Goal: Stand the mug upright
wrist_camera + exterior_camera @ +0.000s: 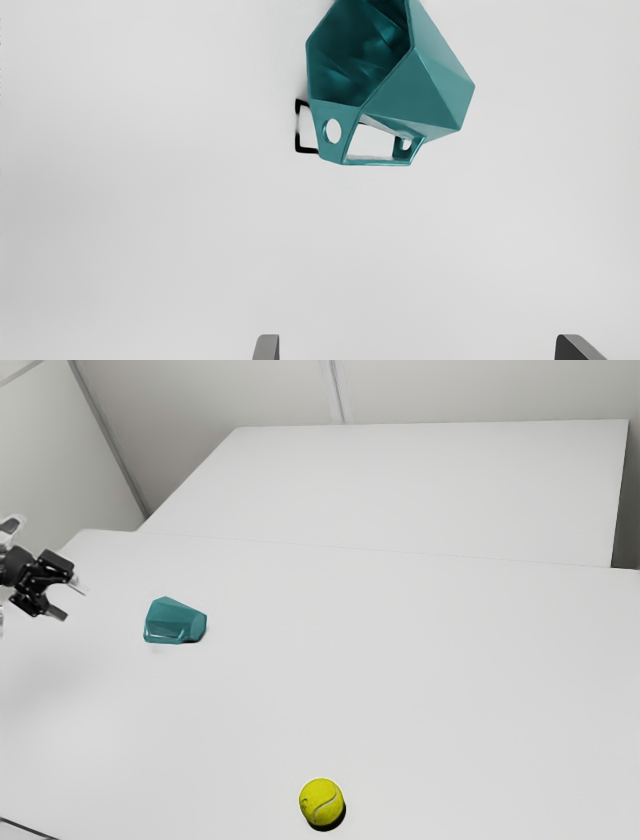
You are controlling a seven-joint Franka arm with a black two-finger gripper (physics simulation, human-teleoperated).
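Observation:
At the exterior view's left edge my gripper (75,603) hangs above the table, its two fingers apart with nothing between them. The teal faceted mug (175,622) lies on its side on the table, a short way to the exterior view's right of the gripper. In the wrist view the mug (425,90) shows its dark hollow mouth and its angular handle, which has round holes. The gripper (417,347) stands open there, its fingertips wide apart and clear of the mug.
A yellow tennis ball (321,802) rests on the white table (430,680), near the exterior view's bottom edge. Behind the table is another white surface (400,485), with pale walls around it.

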